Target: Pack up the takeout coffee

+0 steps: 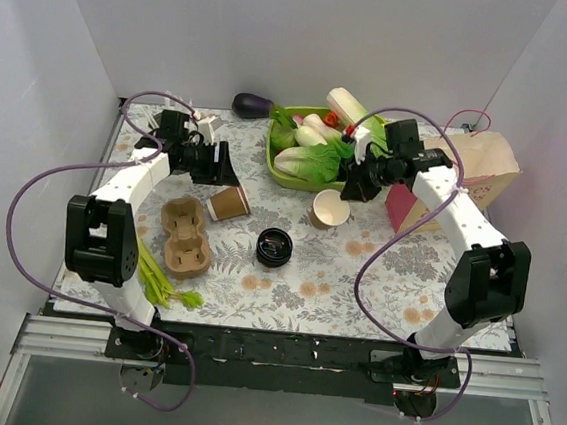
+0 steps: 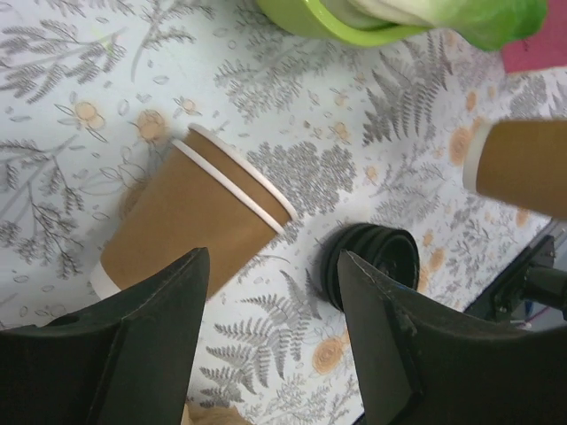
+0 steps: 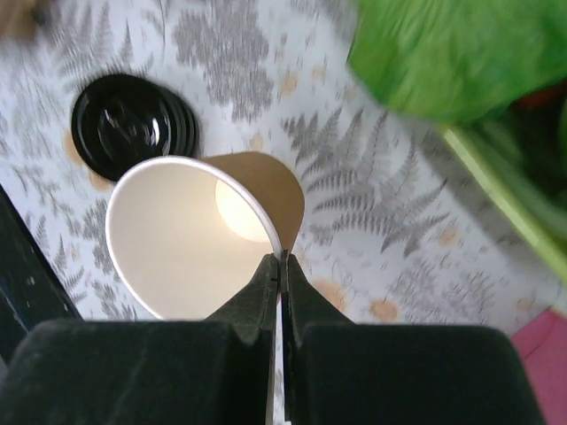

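Top external view sets out the table: an upright cup (image 1: 330,210), open and lidless, is held in the air just in front of the green vegetable tray (image 1: 272,151). A tipped cup (image 1: 229,203) lies on its side on the fern-print cloth (image 1: 356,290), beside the pulp cup tray (image 1: 186,233). The black lids (image 1: 274,246) are stacked between the two cups, a little nearer to us.

From the right wrist we see the right gripper (image 3: 280,262) clenched on the upright cup's rim, its fingers pinched together with only the paper wall between them. The left gripper (image 2: 270,266) hangs over the tipped cup with its jaws spread and nothing in them.

We judge the rim pinch to be the weak point. It is a thin hold on one side, so a lift or a quick swing could let the cup pivot, crease or slip free. The tipped cup could roll away across the cloth if one finger meets it before the other. The lids may also come up stuck together.

The tipped cup shows two white rim lines, so it may be two nested cups. The lid count is unclear, and the greens are blurred from the right wrist.
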Robot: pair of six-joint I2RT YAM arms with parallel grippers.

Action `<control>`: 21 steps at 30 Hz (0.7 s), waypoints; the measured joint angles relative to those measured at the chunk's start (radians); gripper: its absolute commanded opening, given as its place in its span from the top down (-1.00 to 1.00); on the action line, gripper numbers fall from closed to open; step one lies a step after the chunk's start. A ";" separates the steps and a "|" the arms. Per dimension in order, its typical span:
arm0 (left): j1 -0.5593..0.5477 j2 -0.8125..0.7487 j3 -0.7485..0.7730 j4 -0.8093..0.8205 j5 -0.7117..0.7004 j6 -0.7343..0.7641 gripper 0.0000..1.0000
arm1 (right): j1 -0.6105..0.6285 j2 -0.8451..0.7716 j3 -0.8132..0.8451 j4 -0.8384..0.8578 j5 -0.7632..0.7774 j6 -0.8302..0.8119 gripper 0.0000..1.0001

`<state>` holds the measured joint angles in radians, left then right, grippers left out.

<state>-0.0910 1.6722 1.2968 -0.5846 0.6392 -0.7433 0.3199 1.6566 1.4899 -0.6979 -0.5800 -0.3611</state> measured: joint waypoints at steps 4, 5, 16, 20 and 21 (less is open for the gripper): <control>-0.006 0.094 0.083 0.003 -0.058 -0.017 -0.22 | 0.018 -0.041 -0.134 -0.045 0.074 -0.058 0.97; -0.010 0.122 0.112 0.001 -0.070 -0.021 -0.22 | 0.021 -0.043 -0.160 -0.051 0.093 -0.064 0.97; -0.029 0.269 0.238 0.002 -0.131 -0.032 -0.22 | 0.020 -0.045 -0.241 -0.055 0.138 -0.114 0.86; -0.032 0.287 0.240 0.000 -0.136 -0.031 -0.22 | 0.020 -0.043 -0.241 -0.055 0.132 -0.117 0.60; -0.032 0.288 0.240 -0.002 -0.136 -0.031 -0.22 | 0.020 -0.042 -0.241 -0.055 0.132 -0.119 0.53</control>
<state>-0.1230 1.9598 1.5364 -0.5865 0.5034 -0.7742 0.3401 1.6146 1.2488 -0.7532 -0.4480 -0.4801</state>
